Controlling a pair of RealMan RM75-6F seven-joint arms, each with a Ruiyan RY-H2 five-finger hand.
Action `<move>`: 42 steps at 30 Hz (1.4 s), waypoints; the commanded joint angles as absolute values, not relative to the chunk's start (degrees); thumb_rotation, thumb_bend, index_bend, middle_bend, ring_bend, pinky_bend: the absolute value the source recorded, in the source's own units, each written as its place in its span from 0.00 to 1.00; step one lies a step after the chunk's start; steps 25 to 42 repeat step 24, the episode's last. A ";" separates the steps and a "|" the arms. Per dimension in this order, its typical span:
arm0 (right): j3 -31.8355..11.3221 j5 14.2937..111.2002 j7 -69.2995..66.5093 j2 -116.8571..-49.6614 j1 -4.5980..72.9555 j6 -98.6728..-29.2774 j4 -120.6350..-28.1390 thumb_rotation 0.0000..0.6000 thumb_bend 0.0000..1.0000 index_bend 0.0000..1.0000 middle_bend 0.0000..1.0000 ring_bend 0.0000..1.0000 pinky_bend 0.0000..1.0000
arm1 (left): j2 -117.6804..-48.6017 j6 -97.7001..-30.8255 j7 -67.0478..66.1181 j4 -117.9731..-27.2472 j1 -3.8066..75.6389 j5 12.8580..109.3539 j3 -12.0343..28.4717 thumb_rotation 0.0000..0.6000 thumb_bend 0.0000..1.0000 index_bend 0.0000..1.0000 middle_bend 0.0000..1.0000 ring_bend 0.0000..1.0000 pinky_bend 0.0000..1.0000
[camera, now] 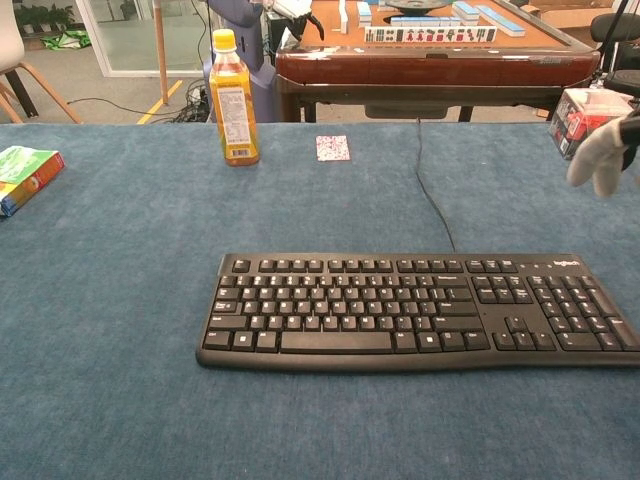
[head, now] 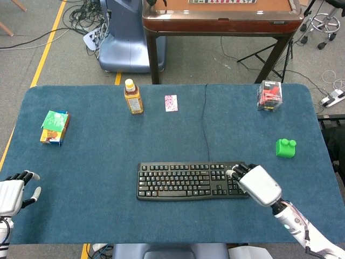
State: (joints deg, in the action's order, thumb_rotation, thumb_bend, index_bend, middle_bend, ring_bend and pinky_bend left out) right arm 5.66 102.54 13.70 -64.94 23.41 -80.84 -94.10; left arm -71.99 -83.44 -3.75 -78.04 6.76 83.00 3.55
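A black keyboard (head: 183,181) (camera: 400,312) lies at the near middle of the blue table, its cable (head: 205,118) running to the far edge. My right hand (head: 257,183) hovers above the keyboard's right end, lifted off the keys and holding nothing, with its fingers (head: 237,171) bent down. In the chest view only two pale fingertips show at the right edge. My left hand (head: 13,190) rests at the table's near left edge, fingers spread and empty.
An orange drink bottle (head: 133,97) (camera: 232,100) and a pink card (head: 171,102) stand at the back. A green carton (head: 54,127) lies far left. A clear box (head: 270,95) and a green block (head: 285,148) sit right. A wooden table (head: 221,21) stands behind.
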 commanded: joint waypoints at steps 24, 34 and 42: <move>2.93 94.13 -8.46 -63.15 9.21 -92.86 -83.39 1.00 0.70 0.38 0.39 0.31 0.58 | -69.55 -86.09 -6.24 -84.92 6.41 89.22 0.89 1.00 0.32 0.48 0.40 0.41 0.47; 2.93 94.13 -8.46 -63.15 9.21 -92.86 -83.39 1.00 0.70 0.38 0.39 0.31 0.58 | -69.55 -86.09 -6.24 -84.92 6.41 89.22 0.89 1.00 0.32 0.48 0.40 0.41 0.47; 2.93 94.13 -8.46 -63.15 9.21 -92.86 -83.39 1.00 0.70 0.38 0.39 0.31 0.58 | -69.55 -86.09 -6.24 -84.92 6.41 89.22 0.89 1.00 0.32 0.48 0.40 0.41 0.47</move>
